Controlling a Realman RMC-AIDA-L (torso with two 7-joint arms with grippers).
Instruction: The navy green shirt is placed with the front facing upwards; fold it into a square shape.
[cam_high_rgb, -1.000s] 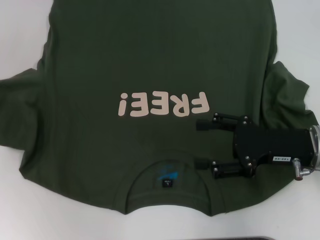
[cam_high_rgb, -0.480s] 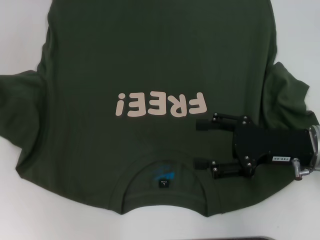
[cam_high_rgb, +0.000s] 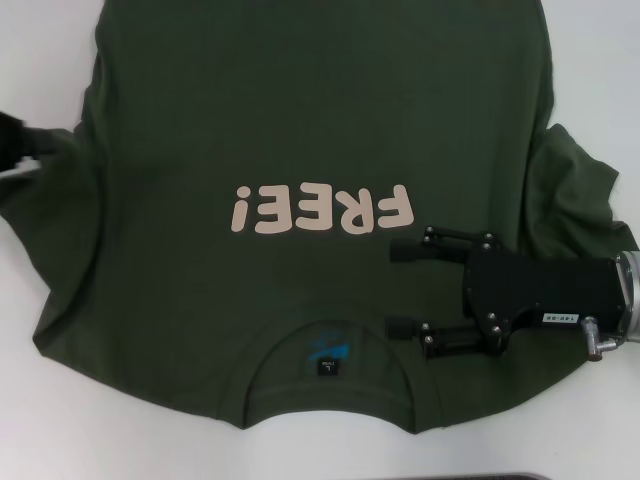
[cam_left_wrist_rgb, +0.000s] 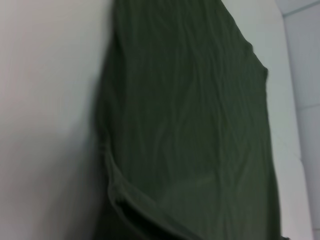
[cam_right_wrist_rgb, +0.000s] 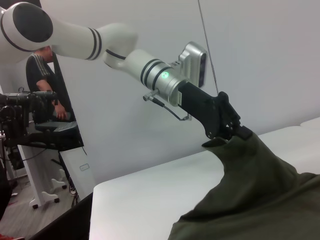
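White table (cam_high_rgb: 600, 60) under navy green shirt (cam_high_rgb: 300, 120) lettered "FREE!", left claw (cam_right_wrist_rgb: 227, 131) pinching its sleeve, right claw (cam_high_rgb: 400, 288) wide open.

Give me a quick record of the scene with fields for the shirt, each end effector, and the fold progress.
shirt: green shirt, spread print-up on white table
left end effector: shut on the shirt's sleeve, lifting it off the table
right end effector: open, low over the shirt beside the collar
fold progress: no fold laid down yet
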